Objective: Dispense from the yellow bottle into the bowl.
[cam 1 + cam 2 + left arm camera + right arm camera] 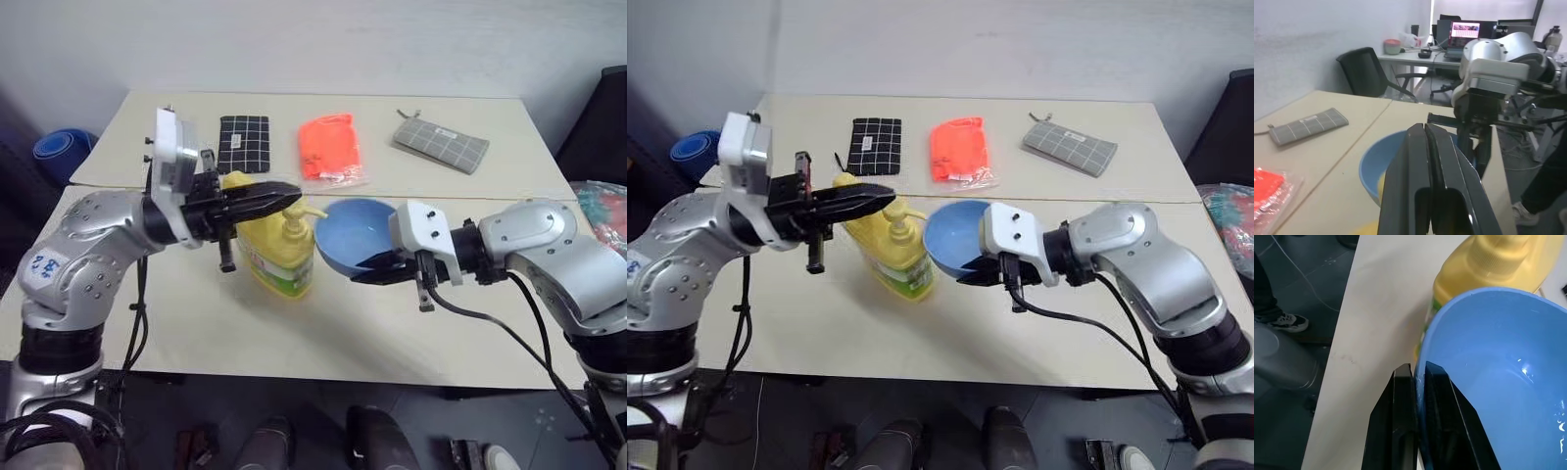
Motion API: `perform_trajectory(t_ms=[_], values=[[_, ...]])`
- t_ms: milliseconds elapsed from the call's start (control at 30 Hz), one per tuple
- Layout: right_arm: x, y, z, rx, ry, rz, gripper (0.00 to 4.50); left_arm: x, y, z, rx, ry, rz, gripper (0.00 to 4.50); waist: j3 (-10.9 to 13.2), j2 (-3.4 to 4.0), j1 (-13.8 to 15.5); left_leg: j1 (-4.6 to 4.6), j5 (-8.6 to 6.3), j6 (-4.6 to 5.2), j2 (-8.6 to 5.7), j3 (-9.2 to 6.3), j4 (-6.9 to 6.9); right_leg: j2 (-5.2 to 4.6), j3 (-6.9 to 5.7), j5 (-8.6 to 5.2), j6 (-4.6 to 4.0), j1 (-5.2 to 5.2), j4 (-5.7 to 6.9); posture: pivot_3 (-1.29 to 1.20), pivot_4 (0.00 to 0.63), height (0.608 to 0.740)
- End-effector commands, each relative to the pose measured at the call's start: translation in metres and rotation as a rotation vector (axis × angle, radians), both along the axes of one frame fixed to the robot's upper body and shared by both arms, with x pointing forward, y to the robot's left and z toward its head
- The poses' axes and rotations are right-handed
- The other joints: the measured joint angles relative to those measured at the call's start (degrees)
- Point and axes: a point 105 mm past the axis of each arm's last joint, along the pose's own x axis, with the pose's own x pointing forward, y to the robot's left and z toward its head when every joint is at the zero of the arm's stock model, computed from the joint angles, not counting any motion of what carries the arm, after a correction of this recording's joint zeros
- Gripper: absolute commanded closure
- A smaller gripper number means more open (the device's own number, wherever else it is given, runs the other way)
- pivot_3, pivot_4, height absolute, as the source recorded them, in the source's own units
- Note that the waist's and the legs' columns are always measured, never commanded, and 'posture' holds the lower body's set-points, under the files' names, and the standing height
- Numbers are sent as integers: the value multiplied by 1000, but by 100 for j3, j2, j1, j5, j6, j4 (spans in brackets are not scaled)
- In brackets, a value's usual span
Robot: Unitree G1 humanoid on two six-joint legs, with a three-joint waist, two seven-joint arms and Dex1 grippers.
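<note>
A yellow bottle [279, 253] stands near the middle of the beige table [323, 333], well in from the near edge, its pump nozzle [297, 212] pointing toward the light blue bowl [355, 233] that is held up just beside it. The right gripper [377, 268] pinches the bowl's rim, one black finger inside the wall and one outside, as the right wrist view shows [1420, 382]; the bowl is tilted, its opening turned toward the bottle and lifted off the table. The left gripper [289, 194] reaches across from the left side, level, its two black fingers pressed flat together with nothing between them, their tips over the bottle's pump head; whether they touch the pump cannot be told. Along the table's far edge lie a black pouch with a white grid [243, 143], an orange packet in clear wrap [329, 147] and a grey checked case [442, 141], well apart from the bottle. A dark blue round object [61, 152] sits beyond the table's far left corner, off the table.
</note>
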Motion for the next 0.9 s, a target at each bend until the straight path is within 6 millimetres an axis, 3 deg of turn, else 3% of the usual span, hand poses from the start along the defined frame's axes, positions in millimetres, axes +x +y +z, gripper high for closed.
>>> perform_trajectory(t_ms=[33,633,900], values=[[-6,7,5,6,-38,38,4500,3,-6,6,8,-38,-1,4465,0,0,-2,0,0,0,0,0,0,0,-1,0,0,0,-1,0,150,740],[-13,10,12,8,-45,20,4500,26,-17,-43,200,89,123,4465,-1,-2,-34,3,0,0,-1,0,30,-1,3,0,0,6,20,0,150,740],[-17,11,11,7,-28,12,4500,25,-14,-63,245,160,144,4465,-4,-4,-31,13,-1,-1,-1,1,34,-2,7,0,0,14,30,0,150,740]])
